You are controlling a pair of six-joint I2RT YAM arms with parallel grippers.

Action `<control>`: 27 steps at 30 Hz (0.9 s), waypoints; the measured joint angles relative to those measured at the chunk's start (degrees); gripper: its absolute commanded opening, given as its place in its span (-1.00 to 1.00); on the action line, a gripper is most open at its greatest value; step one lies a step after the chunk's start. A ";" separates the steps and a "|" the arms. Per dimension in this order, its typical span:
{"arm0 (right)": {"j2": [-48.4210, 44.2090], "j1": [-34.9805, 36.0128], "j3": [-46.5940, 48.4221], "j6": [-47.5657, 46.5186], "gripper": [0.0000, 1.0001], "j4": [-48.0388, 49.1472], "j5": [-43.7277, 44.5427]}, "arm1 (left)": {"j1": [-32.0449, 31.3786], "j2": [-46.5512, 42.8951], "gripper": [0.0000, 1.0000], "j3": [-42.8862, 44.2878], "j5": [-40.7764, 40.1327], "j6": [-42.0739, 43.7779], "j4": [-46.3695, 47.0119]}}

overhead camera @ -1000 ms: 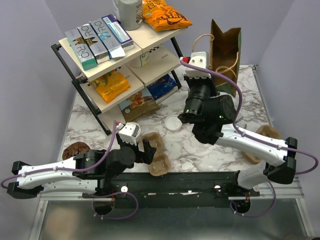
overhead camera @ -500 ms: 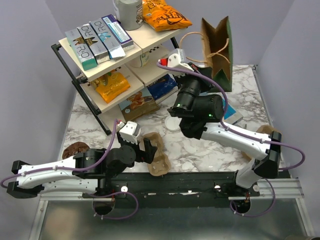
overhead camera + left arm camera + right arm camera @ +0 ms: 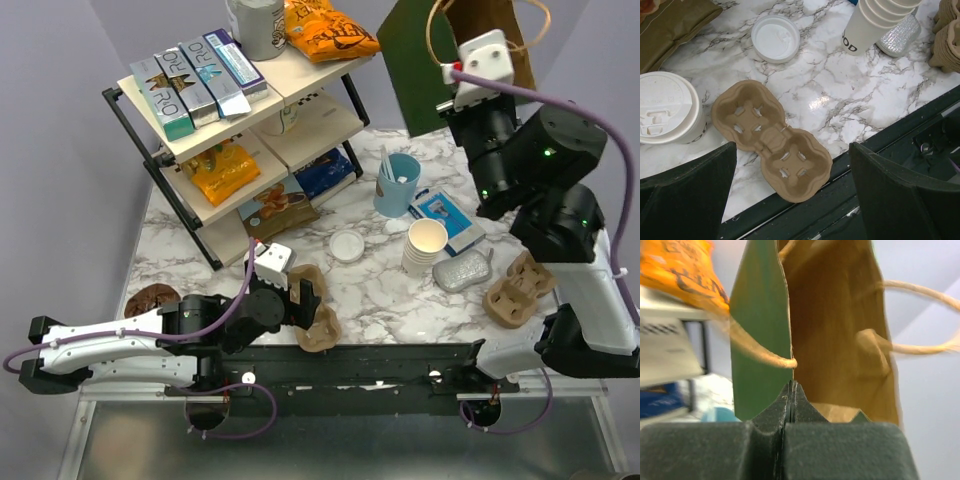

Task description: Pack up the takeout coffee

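The takeout coffee (image 3: pixel 667 107), a cream cup with a white lid, stands on the marble left of a brown two-cup carrier (image 3: pixel 770 137) in the left wrist view; in the top view my left wrist hides it. My left gripper (image 3: pixel 791 165) hangs open above the carrier's near end (image 3: pixel 318 325), empty. My right gripper (image 3: pixel 791 387) is raised high at the back right, shut on the top edge of the paper bag (image 3: pixel 760 340). The bag is green outside and brown inside (image 3: pixel 420 60), and hangs off the table with its twine handles loose.
A loose white lid (image 3: pixel 346 245), a stack of lidless cups (image 3: pixel 425 245), a blue cup with sticks (image 3: pixel 397 182), a blue box (image 3: pixel 445 215), a silver pouch (image 3: pixel 462 268) and more carriers (image 3: pixel 518 290) lie mid-right. A snack shelf (image 3: pixel 240 120) fills the back left, a cookie (image 3: pixel 152 297) the left.
My right arm has swung up and to the right, lifting the bag higher and uncovering the blue cup, cup stack and pouch. The left arm has barely shifted.
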 measured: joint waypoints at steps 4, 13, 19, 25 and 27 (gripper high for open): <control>0.04 0.00 6.21 15.15 -0.99 -11.91 -3.89 | 0.00 -0.79 0.98 0.04 0.52 0.83 0.33; -7.08 -0.07 -11.39 36.39 -0.99 -22.71 -13.05 | 0.00 -5.07 0.98 0.07 1.05 0.83 0.46; -12.63 -0.04 -17.42 41.75 -0.99 -23.39 -22.34 | 0.02 -5.57 0.98 2.86 -0.17 -2.86 -2.01; -13.60 1.60 -19.61 46.84 -0.99 -23.30 -25.55 | 0.02 -6.19 0.98 5.64 -1.95 -7.56 -4.87; -13.33 2.25 -21.42 48.24 -0.99 -23.52 -25.94 | 0.02 -6.23 0.98 5.64 -2.51 -8.87 -5.88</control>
